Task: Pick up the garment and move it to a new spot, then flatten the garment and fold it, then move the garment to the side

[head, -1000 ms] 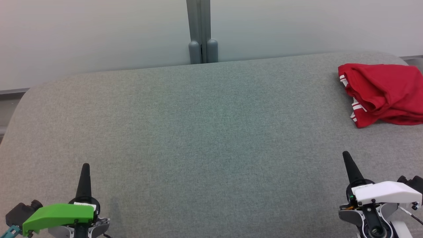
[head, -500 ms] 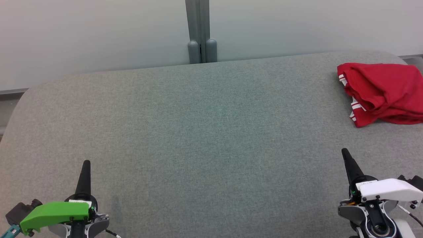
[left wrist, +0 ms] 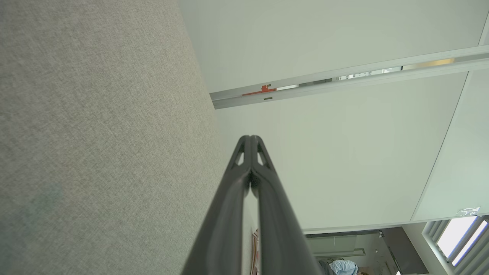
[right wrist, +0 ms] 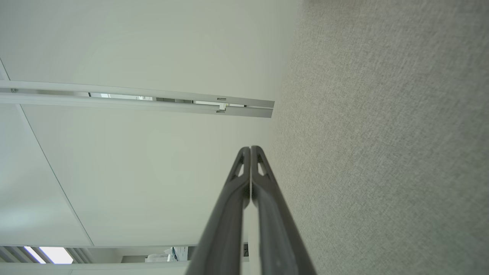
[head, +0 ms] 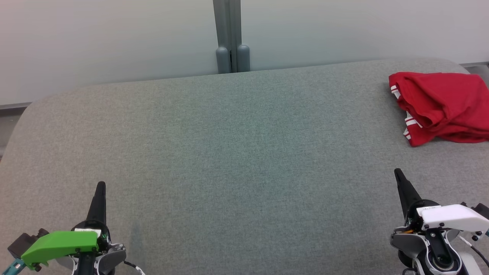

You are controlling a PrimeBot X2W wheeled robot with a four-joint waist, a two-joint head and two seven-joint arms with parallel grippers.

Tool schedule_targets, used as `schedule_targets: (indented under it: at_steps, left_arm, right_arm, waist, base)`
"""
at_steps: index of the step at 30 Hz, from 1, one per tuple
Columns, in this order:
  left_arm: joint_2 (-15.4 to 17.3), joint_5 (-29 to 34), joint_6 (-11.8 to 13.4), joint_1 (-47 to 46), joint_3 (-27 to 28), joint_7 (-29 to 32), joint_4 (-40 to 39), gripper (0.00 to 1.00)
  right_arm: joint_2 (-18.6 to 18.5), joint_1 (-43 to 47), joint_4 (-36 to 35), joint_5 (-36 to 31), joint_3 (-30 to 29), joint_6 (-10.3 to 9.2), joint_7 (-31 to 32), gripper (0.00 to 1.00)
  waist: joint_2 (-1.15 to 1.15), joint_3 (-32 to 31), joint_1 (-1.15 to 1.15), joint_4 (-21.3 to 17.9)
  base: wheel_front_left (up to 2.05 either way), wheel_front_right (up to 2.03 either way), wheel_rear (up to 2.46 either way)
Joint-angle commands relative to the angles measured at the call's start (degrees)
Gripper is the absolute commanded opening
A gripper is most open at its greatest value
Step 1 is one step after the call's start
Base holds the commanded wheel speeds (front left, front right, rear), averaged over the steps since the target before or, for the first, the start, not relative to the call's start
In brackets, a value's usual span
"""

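Sees the red garment [head: 443,103] bunched at the far right of the grey table [head: 244,152]. Holds the left gripper [head: 100,188] and right gripper [head: 398,175] pressed together and empty, at near left and near right, well apart from the garment.

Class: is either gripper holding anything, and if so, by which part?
Nothing is held. The left gripper and right gripper are both shut and empty; the red garment lies bunched on the grey surface, apart from both.

Left gripper [head: 100,186]: held low, fingers pressed together, pointed forward. Right gripper [head: 397,172]: likewise closed, empty.
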Motion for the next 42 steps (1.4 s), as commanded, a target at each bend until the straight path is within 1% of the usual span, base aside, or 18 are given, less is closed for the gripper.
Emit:
schedule_targets:
  at_steps: [1,21,42]
  left_arm:
    - [0.05,-1.23,-0.17,-1.33,0.29,0.34,-0.42,0.0]
    - [-0.12,-8.74,-0.2,-1.76,0.51,2.46,-0.55,0.0]
    - [-0.11,-8.52,-0.2,-1.7,0.49,2.43,-0.51,0.0]
  right_arm:
    - [0.0,-0.85,-0.02,1.1,-0.23,0.03,0.49,0.0]
    - [0.32,-1.45,0.28,8.66,-1.0,0.02,2.5,0.0]
    - [0.33,-1.43,0.27,8.48,-1.01,0.02,2.52,0.0]
  waist:
    - [0.0,0.01,0.0,-0.02]
    - [0.0,0.1,0.0,-0.29]
    - [0.0,0.11,0.0,-0.3]
  base:
    - [0.0,0.0,0.0]
    - [0.0,0.0,0.0]
    - [0.0,0.0,0.0]
